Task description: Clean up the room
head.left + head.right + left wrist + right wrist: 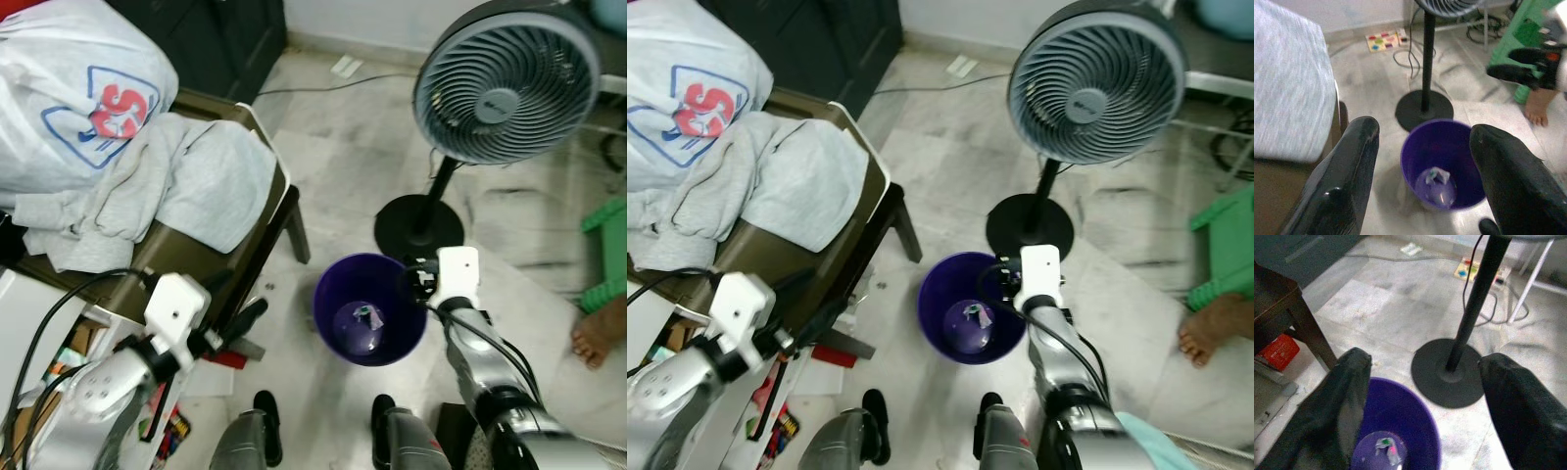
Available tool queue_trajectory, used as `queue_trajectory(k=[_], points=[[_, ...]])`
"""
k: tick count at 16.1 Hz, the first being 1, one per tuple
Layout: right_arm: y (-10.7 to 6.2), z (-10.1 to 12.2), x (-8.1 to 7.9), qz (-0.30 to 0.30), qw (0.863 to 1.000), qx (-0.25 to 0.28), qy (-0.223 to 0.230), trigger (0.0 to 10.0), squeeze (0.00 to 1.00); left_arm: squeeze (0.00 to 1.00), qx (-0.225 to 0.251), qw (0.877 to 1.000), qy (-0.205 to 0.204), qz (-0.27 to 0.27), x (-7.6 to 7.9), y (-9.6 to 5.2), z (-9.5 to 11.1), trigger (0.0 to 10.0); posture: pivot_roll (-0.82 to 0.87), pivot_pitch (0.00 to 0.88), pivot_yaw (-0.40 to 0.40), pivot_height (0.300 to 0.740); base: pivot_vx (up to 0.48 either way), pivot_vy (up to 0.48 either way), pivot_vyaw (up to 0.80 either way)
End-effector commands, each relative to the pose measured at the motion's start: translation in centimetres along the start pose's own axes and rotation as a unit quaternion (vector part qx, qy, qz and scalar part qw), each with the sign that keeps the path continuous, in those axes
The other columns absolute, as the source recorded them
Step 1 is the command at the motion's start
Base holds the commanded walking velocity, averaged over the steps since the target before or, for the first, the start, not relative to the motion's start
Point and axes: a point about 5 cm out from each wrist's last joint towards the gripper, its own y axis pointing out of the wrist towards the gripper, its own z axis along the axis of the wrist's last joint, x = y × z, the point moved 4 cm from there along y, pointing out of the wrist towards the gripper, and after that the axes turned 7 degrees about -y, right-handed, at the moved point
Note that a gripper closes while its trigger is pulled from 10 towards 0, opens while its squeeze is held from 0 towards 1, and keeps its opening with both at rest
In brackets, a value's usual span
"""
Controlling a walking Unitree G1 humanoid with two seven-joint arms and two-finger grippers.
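A deep purple round plastic bin (370, 308) sits on pale grey-veined marble floor tiles (343, 147). The grey-bladed pedestal fan (505, 83) has a black base. Light grey clothes (186, 181) drape a dark brown chair (260, 230); a white bag (83, 88) bears red-and-blue print.

You're looking down at a pale marble-patterned floor (343, 147). A purple bin (369, 308) stands on it, with a black fan base (418, 227) just beyond. A dark wooden chair (196, 259) stands to the left, grey clothes (186, 181) piled on its seat. A bare foot (598, 338) rests at the right.
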Motion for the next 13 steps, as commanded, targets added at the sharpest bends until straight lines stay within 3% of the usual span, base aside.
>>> queue_trajectory(k=[1, 3, 6, 9, 10, 13], points=[[-0.6, -0.2, -0.3, 0.014, 1.000, 0.009, -0.005, 10.0, 1.00, 0.00, -0.006, 1.000, -0.001, 0.009, -0.1, 0.0, -0.7, 10.0, -0.04, 0.260, 0.050, 0.740, 0.000, 0.000, 0.00], [-0.8, 0.4, 0.2, 0.012, 1.000, 0.025, -0.002, 10.0, 1.00, 0.00, 0.009, 1.000, -0.002, 0.016, -0.1, 1.1, -0.7, 10.0, -0.08, 0.227, 0.034, 0.740, 0.000, 0.000, 0.00], [-1.5, 2.5, -0.5, 0.017, 0.998, 0.066, 0.009, 10.0, 1.00, 0.00, 0.052, 0.997, -0.009, 0.060, -0.9, 2.6, -0.1, 10.0, -0.13, 0.148, 0.006, 0.740, 0.000, 0.000, 0.00], [-1.7, 3.6, -1.9, 0.036, 0.996, 0.083, 0.004, 10.0, 1.00, 0.00, 0.065, 0.990, -0.012, 0.127, -2.9, 3.1, -0.3, 10.0, -0.14, 0.081, -0.004, 0.740, 0.000, 0.000, 0.00], [-1.5, 4.0, -1.9, 0.041, 0.995, 0.090, -0.011, 10.0, 1.00, 0.00, 0.060, 0.987, -0.016, 0.148, -3.6, 3.2, -0.7, 10.0, -0.14, 0.064, -0.003, 0.740, 0.000, 0.000, 0.00], [-1.0, 4.7, -1.1, 0.034, 0.996, 0.084, 0.002, 10.0, 1.00, 0.00, 0.057, 0.975, -0.001, 0.214, -5.8, 3.0, -1.0, 10.0, -0.14, 0.013, -0.004, 0.740, 0.000, 0.000, 0.00]])
